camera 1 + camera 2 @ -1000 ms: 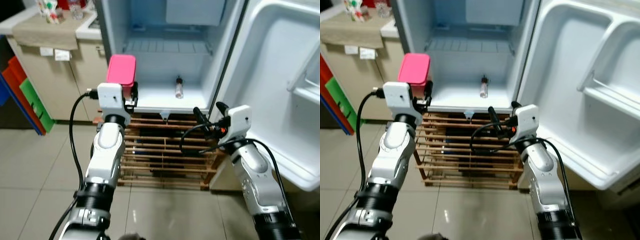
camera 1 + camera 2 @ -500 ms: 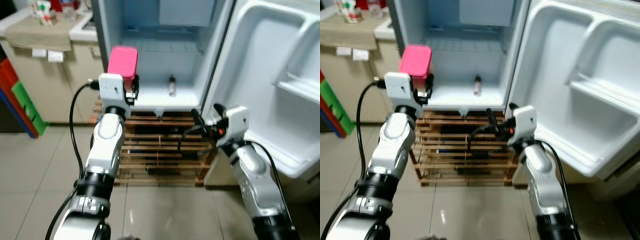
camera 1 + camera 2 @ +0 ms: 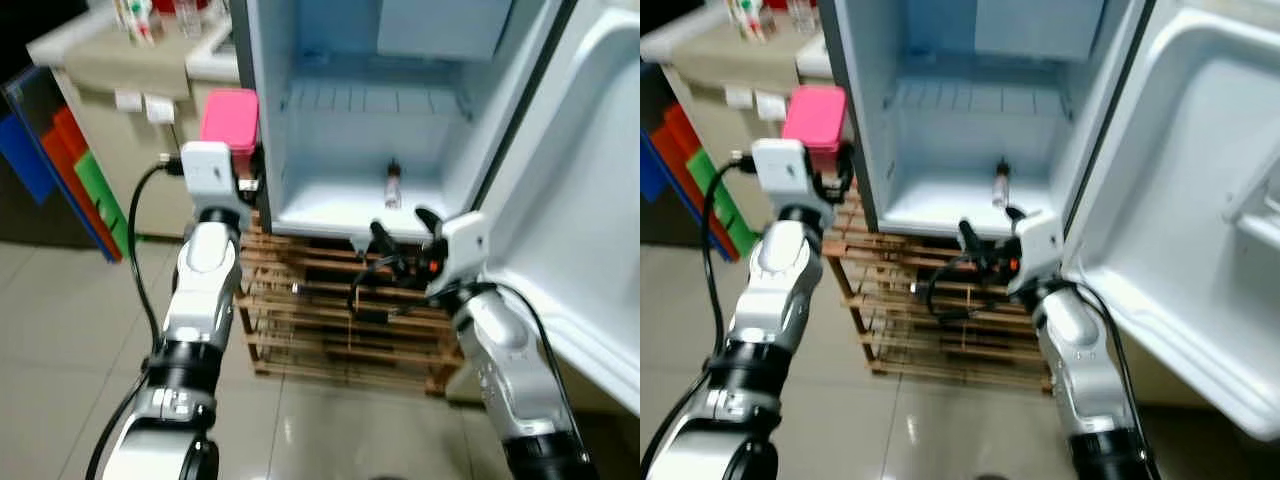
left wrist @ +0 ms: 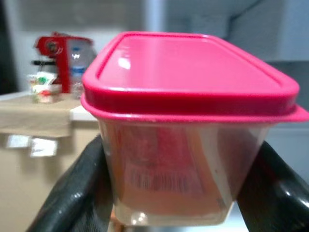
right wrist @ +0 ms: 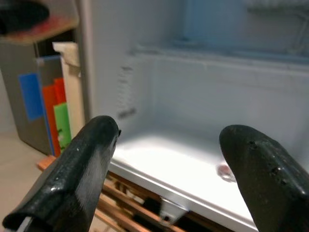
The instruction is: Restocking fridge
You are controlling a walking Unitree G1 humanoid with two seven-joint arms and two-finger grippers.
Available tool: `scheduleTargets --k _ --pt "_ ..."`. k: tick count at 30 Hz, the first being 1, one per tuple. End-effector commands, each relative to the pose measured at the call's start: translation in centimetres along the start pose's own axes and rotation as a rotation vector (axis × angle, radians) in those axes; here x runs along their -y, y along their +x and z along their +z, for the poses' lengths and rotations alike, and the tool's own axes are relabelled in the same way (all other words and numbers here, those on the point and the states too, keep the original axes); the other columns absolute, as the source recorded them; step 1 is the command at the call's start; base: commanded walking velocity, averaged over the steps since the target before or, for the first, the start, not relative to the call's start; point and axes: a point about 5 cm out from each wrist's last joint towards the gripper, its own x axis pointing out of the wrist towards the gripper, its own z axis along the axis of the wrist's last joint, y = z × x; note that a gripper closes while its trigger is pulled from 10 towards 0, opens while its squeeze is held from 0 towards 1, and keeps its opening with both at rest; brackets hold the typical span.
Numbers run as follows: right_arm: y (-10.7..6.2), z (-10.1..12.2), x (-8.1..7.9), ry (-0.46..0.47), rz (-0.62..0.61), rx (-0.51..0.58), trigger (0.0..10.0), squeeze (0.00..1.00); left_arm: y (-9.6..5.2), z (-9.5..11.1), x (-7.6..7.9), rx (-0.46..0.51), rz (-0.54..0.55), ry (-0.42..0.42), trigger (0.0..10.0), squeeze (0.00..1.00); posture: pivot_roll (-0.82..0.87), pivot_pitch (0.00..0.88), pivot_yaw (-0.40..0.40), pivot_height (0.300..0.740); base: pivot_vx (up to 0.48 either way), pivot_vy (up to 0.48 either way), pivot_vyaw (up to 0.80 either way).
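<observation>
White and open, the fridge (image 3: 370,120) fills twelve o'clock, its door (image 3: 1200,230) swung out toward two; it now looms nearer than a second ago, the camera having closed in. A wooden rack (image 3: 330,320) sits beneath it. The left gripper (image 4: 174,193) clamps a pink-lidded container (image 3: 230,118) at ten o'clock, just outside the fridge wall. The right gripper (image 3: 400,232) hangs spread and empty before the shelf lip, near a small bottle (image 3: 392,185).
</observation>
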Motion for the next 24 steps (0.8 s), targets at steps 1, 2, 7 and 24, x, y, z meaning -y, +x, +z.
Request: scheduleTargets --k 1,2,7,24 --pt "0.3 0.7 0.0 -0.002 -0.003 0.023 10.0 0.0 0.6 0.7 0.1 0.021 -0.031 0.043 10.0 0.0 -0.1 0.0 -0.008 0.74 0.0 0.0 0.0" --pt "0.3 0.7 0.0 -0.002 -0.004 0.024 10.0 0.0 0.7 0.8 0.3 0.018 -0.049 0.051 10.0 0.0 -0.1 0.0 -0.008 0.74 0.0 0.0 0.0" --pt "0.4 0.7 -0.1 -0.004 -0.004 0.025 10.0 0.0 0.9 1.0 0.9 0.027 -0.094 0.045 10.0 0.0 -0.1 0.0 -0.003 0.74 0.0 0.0 0.0" --pt "0.3 0.8 -0.1 -0.007 -0.017 0.029 10.0 0.0 2.4 1.4 2.2 0.019 -0.159 0.003 10.0 0.0 -0.12 0.0 0.011 0.74 0.252 -0.113 0.0"
